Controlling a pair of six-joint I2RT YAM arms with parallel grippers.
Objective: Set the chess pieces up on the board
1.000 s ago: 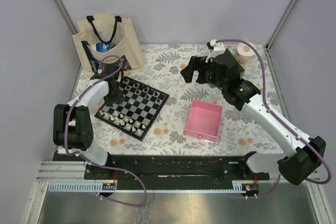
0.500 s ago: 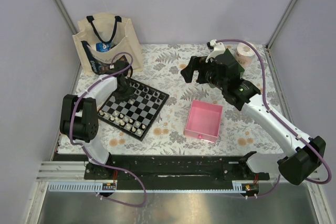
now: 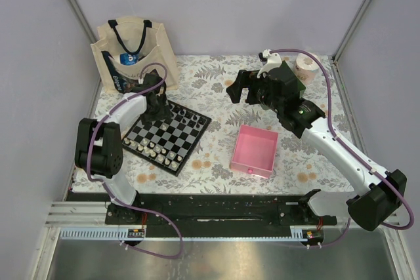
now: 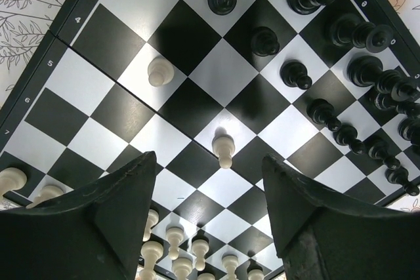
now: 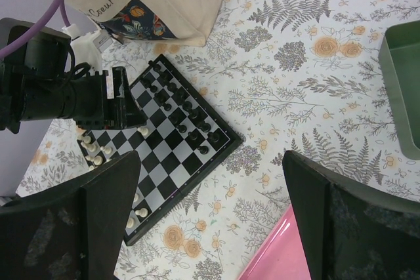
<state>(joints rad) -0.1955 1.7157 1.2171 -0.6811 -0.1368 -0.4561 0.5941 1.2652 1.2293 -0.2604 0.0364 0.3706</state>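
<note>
**Left arm shifts further in over the board and its fingers part**

Since a second ago the left arm has moved a little to the right, further in over the board, and its fingers have spread wider. The right arm has not shifted.

From the left wrist, the left fingers stand apart with nothing gripped between them. They hover above the board. A cream pawn stands upright on a white square below the gap, clear of both tips. A second cream pawn stands on another white square farther off.

The black pieces crowd the rows along one edge, and the other cream pieces line the opposite edge. From above, the cream pieces sit along the near-left side and the black pieces along the far-right side.

The right fingers are held wide apart and empty, raised well clear of the counter, with the board in sight below. A pink tray lies to the right of the board, apart from it. A cloth tote bag stands just beyond the far-left corner, and the edge of a green tray shows in the right wrist view.
</note>
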